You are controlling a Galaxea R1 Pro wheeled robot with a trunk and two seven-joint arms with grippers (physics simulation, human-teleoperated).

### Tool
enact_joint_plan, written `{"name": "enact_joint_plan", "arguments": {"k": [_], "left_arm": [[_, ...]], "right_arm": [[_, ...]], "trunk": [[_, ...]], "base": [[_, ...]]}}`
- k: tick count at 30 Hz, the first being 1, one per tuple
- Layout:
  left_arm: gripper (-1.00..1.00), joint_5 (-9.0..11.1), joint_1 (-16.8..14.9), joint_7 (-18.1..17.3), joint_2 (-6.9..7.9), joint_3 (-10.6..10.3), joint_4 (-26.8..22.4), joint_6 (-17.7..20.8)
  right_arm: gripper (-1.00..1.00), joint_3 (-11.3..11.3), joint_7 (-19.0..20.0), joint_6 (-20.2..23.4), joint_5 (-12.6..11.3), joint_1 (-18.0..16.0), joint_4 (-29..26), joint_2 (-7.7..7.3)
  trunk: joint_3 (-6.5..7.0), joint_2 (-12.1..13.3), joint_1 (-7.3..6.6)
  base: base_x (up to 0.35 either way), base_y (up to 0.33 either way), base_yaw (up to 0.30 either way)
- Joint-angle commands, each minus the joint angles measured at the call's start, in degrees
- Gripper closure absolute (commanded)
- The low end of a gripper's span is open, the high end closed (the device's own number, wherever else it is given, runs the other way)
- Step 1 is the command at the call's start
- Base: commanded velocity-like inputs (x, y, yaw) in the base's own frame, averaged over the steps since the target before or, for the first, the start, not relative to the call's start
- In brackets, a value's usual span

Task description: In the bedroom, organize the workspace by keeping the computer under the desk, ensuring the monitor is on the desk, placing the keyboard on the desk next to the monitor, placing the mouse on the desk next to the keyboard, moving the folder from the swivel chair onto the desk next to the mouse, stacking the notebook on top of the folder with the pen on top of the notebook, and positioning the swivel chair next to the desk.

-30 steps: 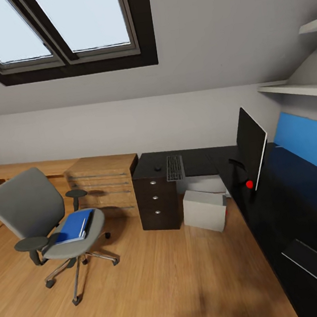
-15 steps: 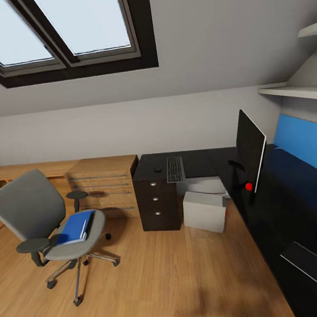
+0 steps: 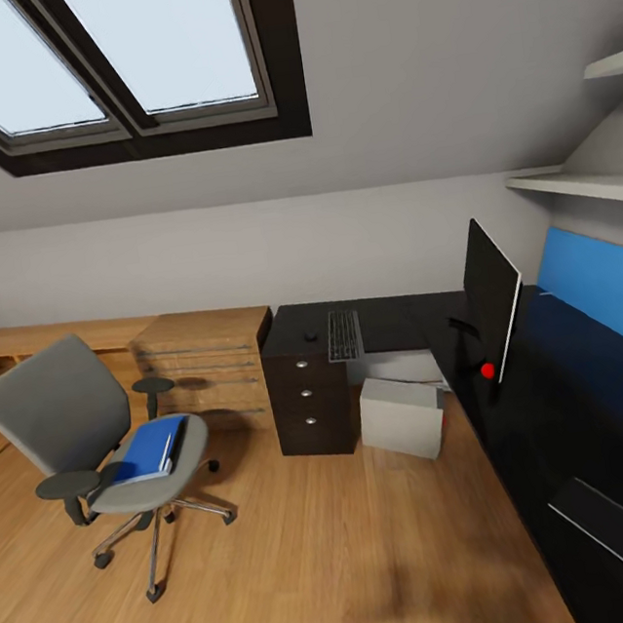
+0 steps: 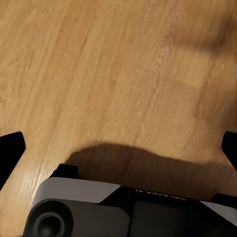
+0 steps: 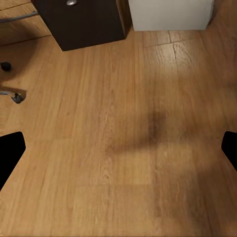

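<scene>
The grey swivel chair (image 3: 64, 413) stands at the left on the wood floor, with the blue folder (image 3: 149, 449) lying on its seat. On the black desk (image 3: 395, 312) lie the mouse (image 3: 310, 333) and the keyboard (image 3: 343, 333), and the monitor (image 3: 493, 299) stands on its right wing. The light grey computer (image 3: 401, 416) sits under the desk. A dark flat book with a white edge (image 3: 616, 535), apparently the notebook, lies near the desk's front right. The pen is out of view. My left gripper (image 4: 118, 148) and right gripper (image 5: 118, 150) hang open over bare floor.
A wooden dresser (image 3: 205, 360) stands between the chair and the desk's drawer unit (image 3: 309, 400). A blue wall panel (image 3: 598, 284) and shelves (image 3: 579, 180) are at the right. The drawer unit's foot (image 5: 81, 22), the computer (image 5: 170, 12) and a chair castor (image 5: 17, 98) lie ahead of my right gripper.
The whole head view has shifted slightly, so the camera has moved a little. Nothing in the room has moved and both grippers stay open.
</scene>
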Motion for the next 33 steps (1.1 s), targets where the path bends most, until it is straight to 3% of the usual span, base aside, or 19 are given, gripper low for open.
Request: {"name": "enact_joint_plan", "arguments": {"k": [1,2,10,14,18,25,26,27,30,33], "left_arm": [[-1.0,0.54,-0.04,0.47,0.22,-0.36,-0.07,-0.02],[-1.0,0.66,-0.09,0.47,1.71,0.76,0.03,0.01],[-1.0,0.69,-0.19,0.44,3.28,5.11,0.04,0.02],[-1.0,0.69,-0.21,0.45,4.0,5.97,0.0,-0.03],[-1.0,0.7,-0.22,0.41,4.17,6.22,0.03,-0.06],[-1.0,0.69,-0.22,0.39,4.19,6.38,0.04,-0.12],[-1.0,0.64,-0.22,0.39,4.13,6.38,0.04,-0.19],[-1.0,0.65,-0.22,0.39,4.12,6.38,0.04,-0.2],[-1.0,0.68,-0.22,0.33,4.15,6.44,0.04,-0.28],[-1.0,0.71,-0.22,0.31,4.08,6.46,0.11,-0.93]], "right_arm": [[-1.0,0.16,0.47,-0.23,-0.6,-0.05,0.02,-0.01],[-1.0,0.24,0.51,-0.17,-0.37,-0.05,-2.64,0.04],[-1.0,0.1,-0.02,0.39,-0.35,-0.14,-11.43,0.0],[-1.0,-0.1,-1.04,2.3,-0.35,-0.36,-17.0,-0.16],[-1.0,-0.41,-3.75,7.08,-0.39,-0.53,-22.73,-0.7],[-1.0,-0.91,-11.66,22.19,-0.58,-1.09,-37.46,-4.49],[-1.0,-1.83,-13.59,27.7,-0.63,-3.02,-41.25,-6.82],[-1.0,-2.31,-13.97,28.83,-0.62,-3.74,-41.78,-7.47],[-1.0,-6.52,-15.53,33.67,-0.66,-7.65,-42.15,-10.45],[-1.0,-11.06,-16.01,36.69,-0.63,-9.78,-40.51,-12.47]], "trunk": [[0.11,0.36,-0.22],[0.29,0.76,-0.44],[1.72,3.97,-2.2],[2.44,5.57,-3.07],[3.16,7.18,-3.95],[4.06,9.18,-5.05],[4.06,9.18,-5.05],[4.06,9.18,-5.05],[4.06,9.18,-5.05],[4.06,9.18,-5.05]], "base": [[0.0,0.0,0.0],[0.0,0.0,0.0],[0.0,0.0,0.0],[0.0,0.0,0.0],[0.0,0.0,0.0],[0.0,0.0,0.0],[0.0,0.0,0.0],[0.0,0.0,0.0],[0.0,0.0,0.0],[0.0,0.0,0.0]]}}
